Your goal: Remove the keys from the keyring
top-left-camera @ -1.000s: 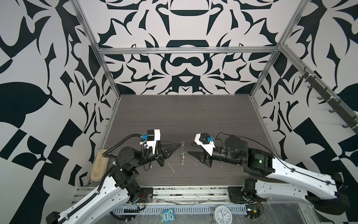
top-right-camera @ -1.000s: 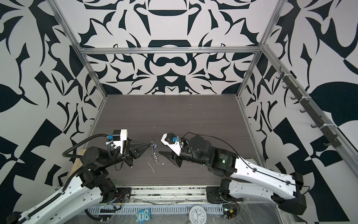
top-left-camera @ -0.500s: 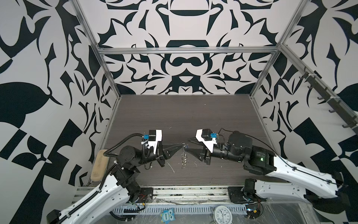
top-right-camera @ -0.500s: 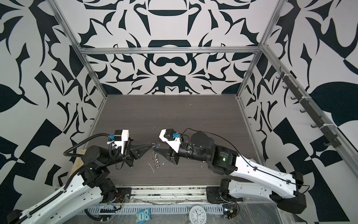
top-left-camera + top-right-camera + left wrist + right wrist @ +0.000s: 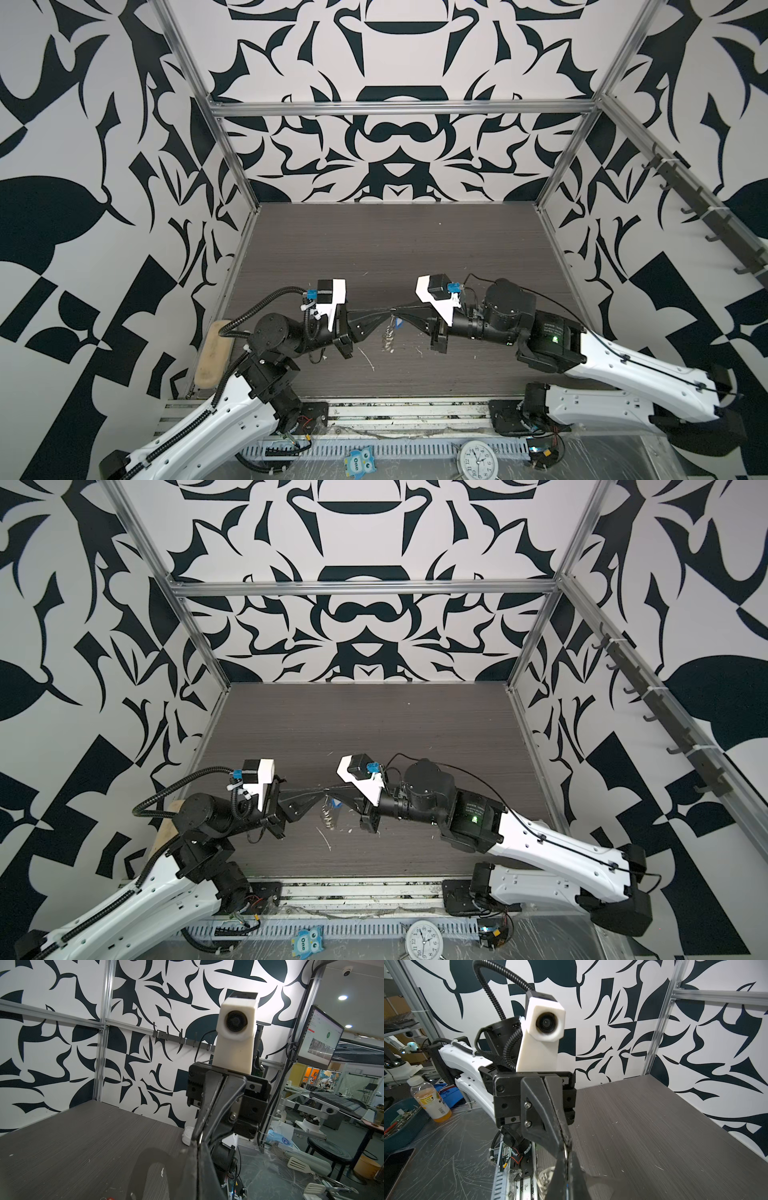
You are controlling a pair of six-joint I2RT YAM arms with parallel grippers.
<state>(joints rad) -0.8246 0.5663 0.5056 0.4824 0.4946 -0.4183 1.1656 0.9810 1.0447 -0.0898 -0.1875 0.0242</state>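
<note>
Black and white shapes covered the walls around a dark wood table (image 5: 374, 249). We saw two arms reach toward each other above it. The left pincer (image 5: 384, 312) and the right pincer (image 5: 406, 310) met tip to tip, up off the table. Both pincers were squeezed tight, with no gap between their fingers.

In the left wrist view a small ring (image 5: 200, 1137) showed right where the two tips met. The right pincer's tip pinched it. We could not tell which part that ring belonged to.

The keyring (image 5: 388, 334) hung down from the left pincer's tip as a shiny silver bunch. We could not tell if its lowest end touched the table. The blue key (image 5: 399, 322) sat just under the right pincer's tip, close beside the top of the keyring. It looked very small in both top views, so we could not make out its white label.
</note>
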